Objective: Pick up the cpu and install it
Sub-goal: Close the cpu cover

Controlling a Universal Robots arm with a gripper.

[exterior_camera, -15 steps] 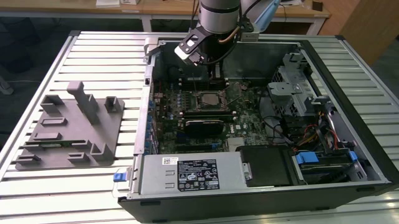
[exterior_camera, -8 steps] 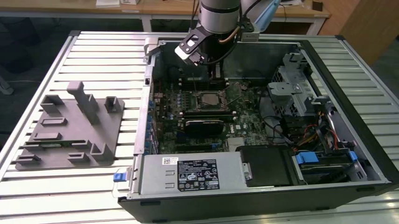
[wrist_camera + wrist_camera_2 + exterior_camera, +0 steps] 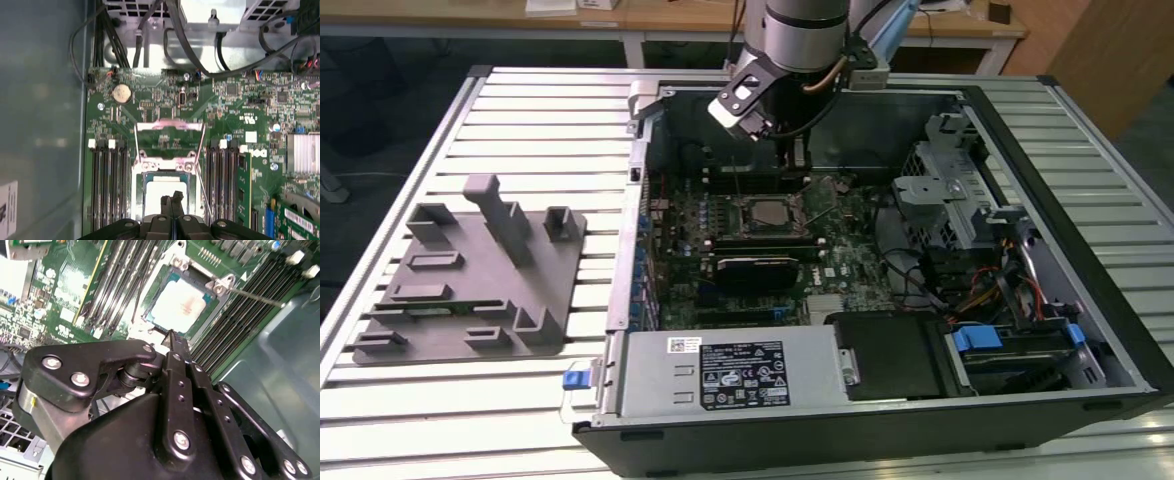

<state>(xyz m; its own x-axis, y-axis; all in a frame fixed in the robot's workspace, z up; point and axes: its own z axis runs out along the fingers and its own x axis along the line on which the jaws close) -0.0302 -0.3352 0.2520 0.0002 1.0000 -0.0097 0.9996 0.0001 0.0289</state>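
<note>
One gripper (image 3: pixel 172 200) hovers close over the motherboard (image 3: pixel 240 120) inside the open case (image 3: pixel 1098 285), fingers pressed together and holding nothing. Just below its tips, the cpu (image 3: pixel 182 305) lies flat in the socket (image 3: pixel 141 172), whose metal frame (image 3: pixel 170 126) stands swung open.

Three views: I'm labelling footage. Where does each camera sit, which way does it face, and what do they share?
Exterior view: off the arm, high, looking down into the open computer case; arm and gripper show.
First wrist view: on the wrist, facing the motherboard past the gripper.
Second wrist view: on the wrist, angled across the gripper.
All share the cpu in its socket.
</note>
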